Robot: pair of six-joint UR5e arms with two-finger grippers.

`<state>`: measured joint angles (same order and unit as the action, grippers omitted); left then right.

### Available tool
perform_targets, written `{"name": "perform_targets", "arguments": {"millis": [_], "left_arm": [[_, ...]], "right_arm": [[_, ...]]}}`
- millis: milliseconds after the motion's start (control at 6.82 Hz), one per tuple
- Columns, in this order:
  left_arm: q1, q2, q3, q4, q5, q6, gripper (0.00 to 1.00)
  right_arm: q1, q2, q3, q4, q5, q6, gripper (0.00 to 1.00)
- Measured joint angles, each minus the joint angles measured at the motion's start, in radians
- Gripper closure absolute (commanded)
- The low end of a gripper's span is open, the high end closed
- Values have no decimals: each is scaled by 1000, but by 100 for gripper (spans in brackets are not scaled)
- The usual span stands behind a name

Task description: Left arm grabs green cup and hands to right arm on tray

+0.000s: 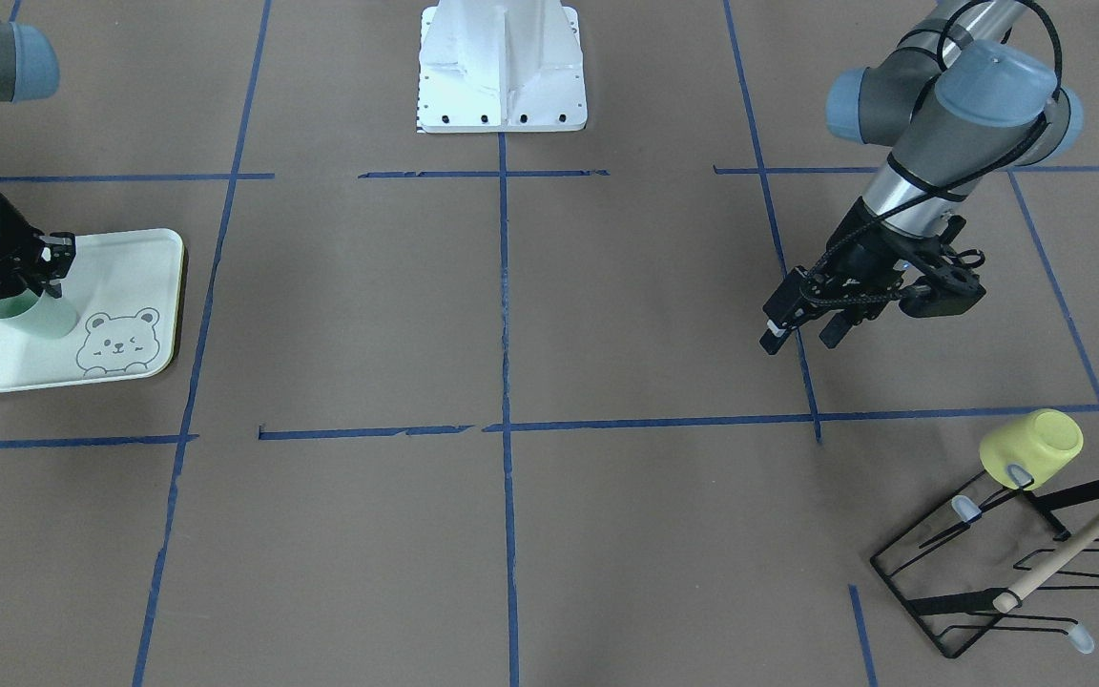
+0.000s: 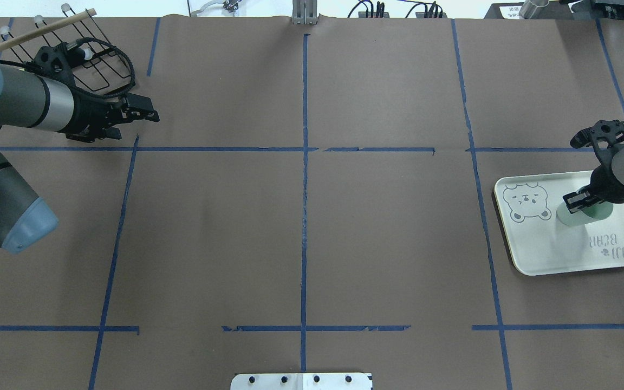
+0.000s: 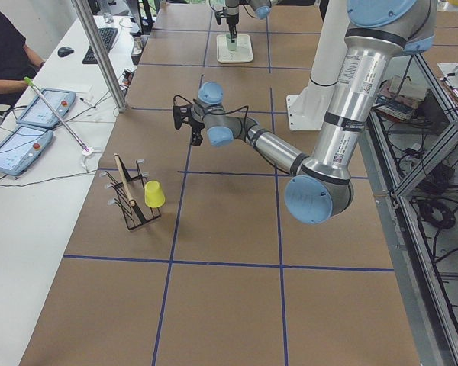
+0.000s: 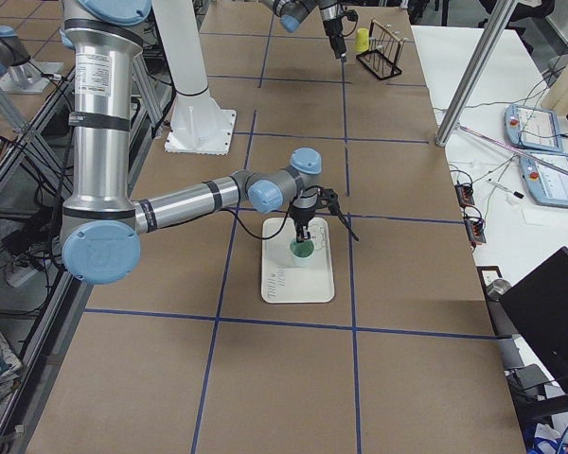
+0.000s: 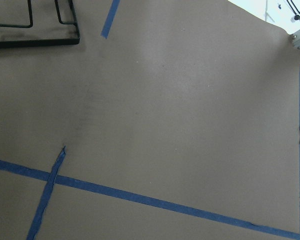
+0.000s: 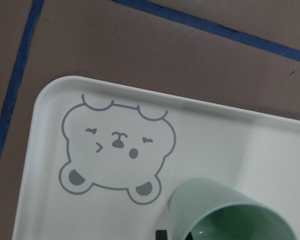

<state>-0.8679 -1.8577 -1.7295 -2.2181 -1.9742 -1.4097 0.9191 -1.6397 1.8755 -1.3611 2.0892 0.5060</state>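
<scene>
The green cup [image 1: 42, 321] is on the tray [image 1: 134, 258], next to the grey bear drawing. My right gripper [image 1: 32, 284] comes down on it from above and is shut on its rim. The overhead view shows the same grasp, right gripper [image 2: 576, 201] over the cup [image 2: 588, 214] near the middle of the tray [image 2: 561, 254]. The cup's base touches the tray. The right wrist view shows the cup's open mouth [image 6: 225, 212] beside the bear. My left gripper [image 1: 802, 336] is open and empty, well above bare table far from the tray. It also shows in the overhead view [image 2: 148, 115].
A yellow cup [image 1: 1031, 447] hangs upside down on a black wire rack [image 1: 950, 611] with a wooden bar, at the table's corner near my left arm. The rack's corner shows in the left wrist view [image 5: 35, 42]. The white robot base [image 1: 502, 67] stands mid-table at my edge.
</scene>
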Motion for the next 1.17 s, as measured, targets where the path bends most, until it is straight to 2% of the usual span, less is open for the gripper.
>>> {"name": "perform_targets", "arguments": {"millis": [440,733,880,1173], "left_arm": [[1,0,0,0,0,0,0],[-14,37,-26,2,-8,35,0],[-37,99,-67,30,-25,139,0],[-118,242,-186,189,-78,448,0]], "right_arm": [[10,-11,41,3,2,-1,0],[82,-17,127,-32,12,-6,0],[135,-16,171,-87,26,-29,0],[284,-15,197,-237,108,-207,0]]}}
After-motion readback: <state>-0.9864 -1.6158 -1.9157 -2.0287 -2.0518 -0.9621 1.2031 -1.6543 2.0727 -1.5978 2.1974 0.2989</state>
